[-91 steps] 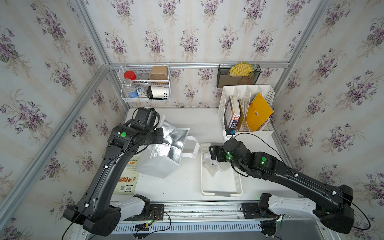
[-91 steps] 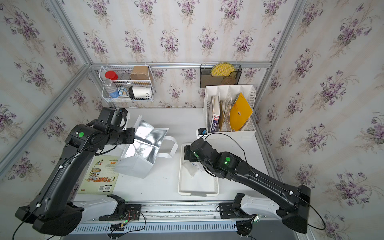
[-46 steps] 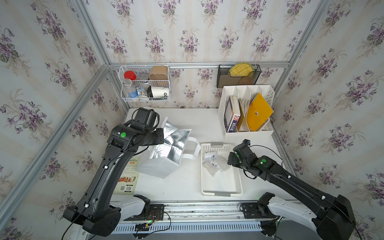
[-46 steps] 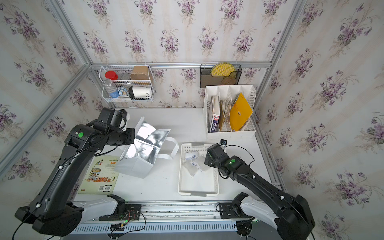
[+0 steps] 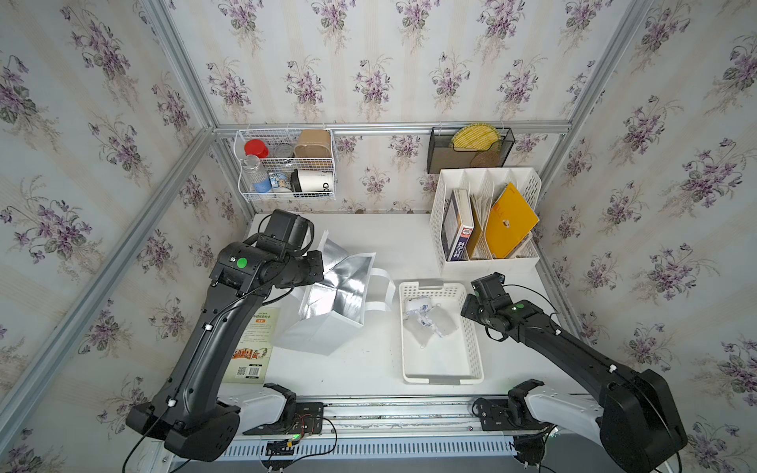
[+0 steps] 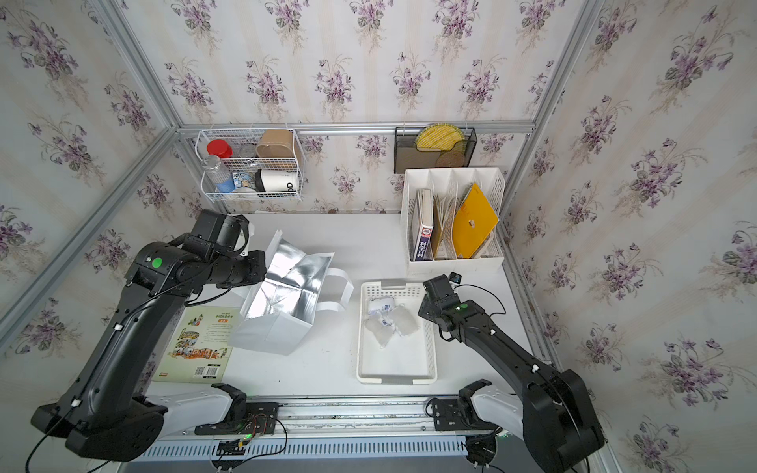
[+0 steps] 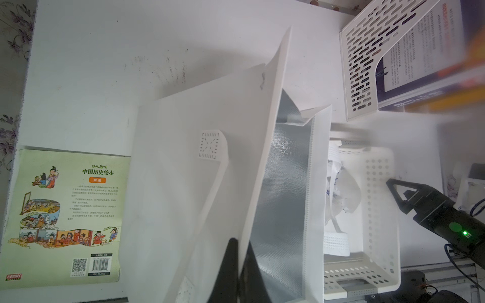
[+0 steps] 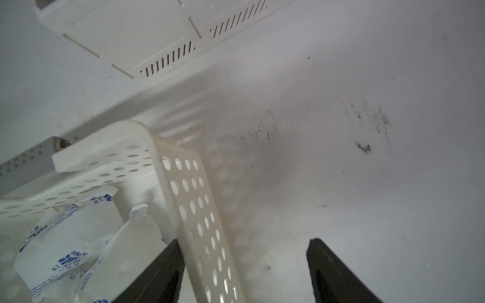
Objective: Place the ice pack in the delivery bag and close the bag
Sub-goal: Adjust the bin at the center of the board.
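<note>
Your right gripper (image 8: 244,242) backed off the pile with its jaws spread and nothing in them, and ended up straddling the tray (image 5: 475,348) wall. So the ice pack (image 5: 426,323) stayed in the tray, no grab yet. Your left gripper (image 7: 240,242) kept the delivery bag (image 5: 323,327) rim pinched open.

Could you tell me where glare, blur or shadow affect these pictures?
In both top views the foil lining of the delivery bag glares bright; in the left wrist view the books in the file rack are blurred and haze washes over the tray; in the right wrist view the tray wall throws a soft dotted shadow on the table.
</note>
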You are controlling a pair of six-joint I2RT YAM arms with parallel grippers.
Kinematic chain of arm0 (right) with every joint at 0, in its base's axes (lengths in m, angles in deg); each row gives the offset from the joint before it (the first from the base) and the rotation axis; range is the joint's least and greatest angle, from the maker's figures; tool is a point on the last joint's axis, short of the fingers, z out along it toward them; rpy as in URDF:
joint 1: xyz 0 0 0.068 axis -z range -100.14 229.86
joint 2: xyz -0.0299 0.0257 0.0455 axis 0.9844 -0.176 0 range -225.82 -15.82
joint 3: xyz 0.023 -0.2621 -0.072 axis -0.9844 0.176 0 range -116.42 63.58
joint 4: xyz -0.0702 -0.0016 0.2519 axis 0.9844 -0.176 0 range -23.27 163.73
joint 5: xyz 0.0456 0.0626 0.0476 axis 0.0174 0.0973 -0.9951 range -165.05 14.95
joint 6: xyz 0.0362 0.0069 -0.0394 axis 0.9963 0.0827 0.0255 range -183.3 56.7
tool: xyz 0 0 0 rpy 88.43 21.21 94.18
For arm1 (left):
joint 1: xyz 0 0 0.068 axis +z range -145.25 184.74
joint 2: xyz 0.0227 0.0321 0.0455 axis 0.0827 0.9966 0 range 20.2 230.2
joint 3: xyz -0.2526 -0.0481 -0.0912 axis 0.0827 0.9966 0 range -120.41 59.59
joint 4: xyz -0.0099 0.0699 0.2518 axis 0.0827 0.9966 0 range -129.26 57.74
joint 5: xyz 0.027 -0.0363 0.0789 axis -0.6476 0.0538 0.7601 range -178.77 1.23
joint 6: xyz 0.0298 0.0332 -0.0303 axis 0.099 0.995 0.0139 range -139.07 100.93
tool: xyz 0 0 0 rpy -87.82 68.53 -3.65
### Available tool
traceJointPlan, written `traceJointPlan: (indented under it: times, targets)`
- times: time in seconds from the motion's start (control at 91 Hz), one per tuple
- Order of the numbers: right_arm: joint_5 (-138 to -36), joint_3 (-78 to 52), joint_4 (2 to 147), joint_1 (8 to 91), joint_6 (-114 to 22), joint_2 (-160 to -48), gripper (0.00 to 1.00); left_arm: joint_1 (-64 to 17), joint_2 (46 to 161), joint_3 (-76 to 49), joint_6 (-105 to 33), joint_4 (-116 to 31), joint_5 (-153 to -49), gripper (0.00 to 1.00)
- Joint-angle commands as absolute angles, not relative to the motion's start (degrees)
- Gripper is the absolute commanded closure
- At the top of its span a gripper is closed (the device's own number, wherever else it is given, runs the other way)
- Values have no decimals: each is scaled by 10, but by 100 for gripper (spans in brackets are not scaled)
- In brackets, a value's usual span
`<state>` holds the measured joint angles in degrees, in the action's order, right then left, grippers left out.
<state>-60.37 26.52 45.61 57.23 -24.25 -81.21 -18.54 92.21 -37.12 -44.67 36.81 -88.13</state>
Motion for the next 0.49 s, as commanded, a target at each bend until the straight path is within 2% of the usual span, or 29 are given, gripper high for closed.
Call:
traceJointPlan:
  times: [0.0, 0.143, 0.308, 0.484]
  targets:
    - [-601, 259, 480, 601, -272, -814, 24, -185, 922, -370, -457, 363, -884, 100]
    - [-630, 221, 461, 611, -312, -817, 23, -185, 931, -352, -456, 343, -903, 100]
    - [-702, 182, 412, 608, -343, -743, 19, -185, 956, -388, -459, 361, -911, 100]
    - [-706, 155, 345, 547, -325, -707, 21, -185, 949, -395, -467, 361, -927, 100]
